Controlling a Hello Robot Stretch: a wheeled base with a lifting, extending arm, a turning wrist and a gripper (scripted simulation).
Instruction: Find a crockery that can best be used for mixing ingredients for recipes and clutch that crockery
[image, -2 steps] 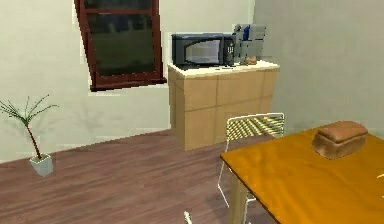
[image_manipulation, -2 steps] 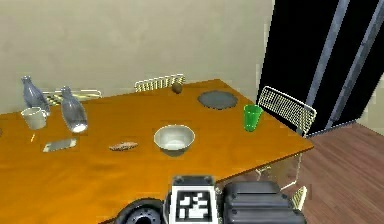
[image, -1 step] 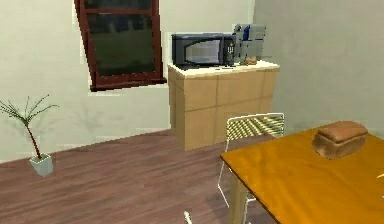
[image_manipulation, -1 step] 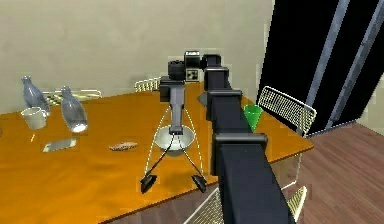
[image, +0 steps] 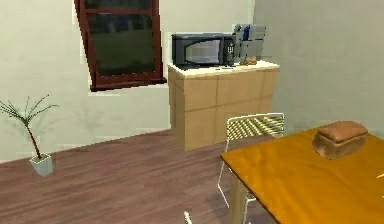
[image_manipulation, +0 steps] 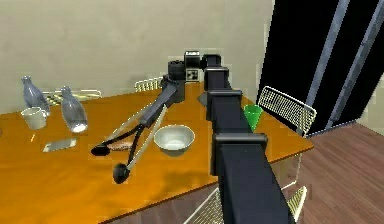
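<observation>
A pale, shallow bowl (image_manipulation: 174, 139) stands on the orange wooden table (image_manipulation: 60, 185), just left of my arm's dark bar (image_manipulation: 228, 120). The gripper (image_manipulation: 112, 160) reaches down and left from its dark body, and its thin fingers (image_manipulation: 140, 125) run along the tabletop close beside the bowl's left rim. I cannot tell whether they touch the bowl or whether the gripper holds anything. The same table (image: 300, 180) appears at the forward view's lower right.
Two glass bottles (image_manipulation: 70, 108), a small cup (image_manipulation: 36, 118) and a flat grey item (image_manipulation: 58, 145) sit on the table's left. A green thing (image_manipulation: 252, 117) lies behind the arm. Wire chairs (image_manipulation: 285, 105) ring the table. Ahead: bread loaf (image: 340, 140), counter with microwave (image: 203, 49), potted plant (image: 35, 135).
</observation>
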